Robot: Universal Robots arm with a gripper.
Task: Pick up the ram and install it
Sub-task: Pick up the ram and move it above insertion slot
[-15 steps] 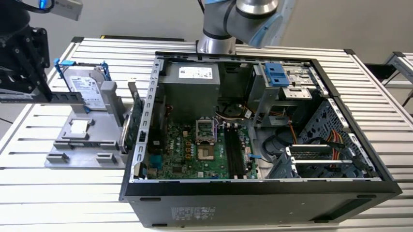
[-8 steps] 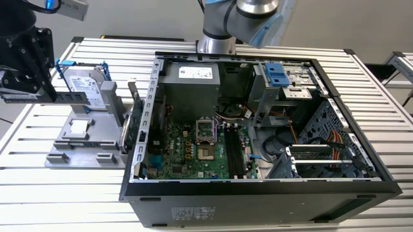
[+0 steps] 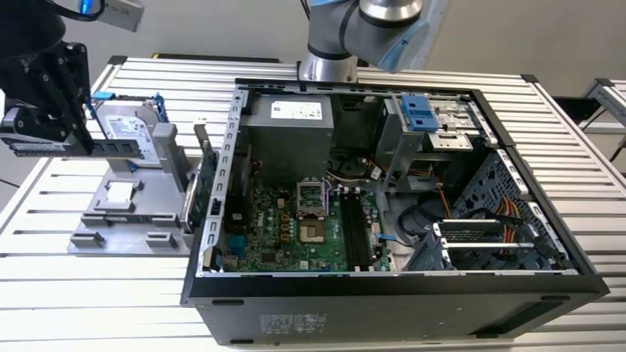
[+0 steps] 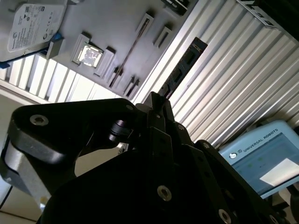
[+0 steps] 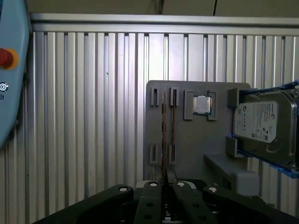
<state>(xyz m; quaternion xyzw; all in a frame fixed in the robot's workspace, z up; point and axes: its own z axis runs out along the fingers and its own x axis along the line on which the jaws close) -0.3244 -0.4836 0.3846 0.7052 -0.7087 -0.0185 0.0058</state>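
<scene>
Exterior view, upper left of the frame: my gripper (image 3: 83, 136) hangs over the grey fixture tray (image 3: 127, 220) with the jaws closed on the ram (image 3: 113, 147), which lies level with its long edge sideways. The stick seems to hang clear of the tray beneath it, though from this angle I cannot be sure. Just behind it the hard drive (image 3: 122, 126) stands tilted in its blue clips on the same tray.

The open computer case (image 3: 391, 293) fills the middle and right of that frame, well apart from me. Its motherboard (image 3: 284, 227) lies flat inside, and the dark memory slots (image 3: 354, 227) sit beside the processor socket.

In the second wrist view the ram (image 4: 184, 63) juts out from between my fingertips (image 4: 156, 105) over the slatted table (image 4: 233, 79). In the first wrist view I see the ram (image 5: 163, 135) edge-on as a thin line rising from my gripper (image 5: 163, 189), with the tray (image 5: 196, 149) behind it.
</scene>
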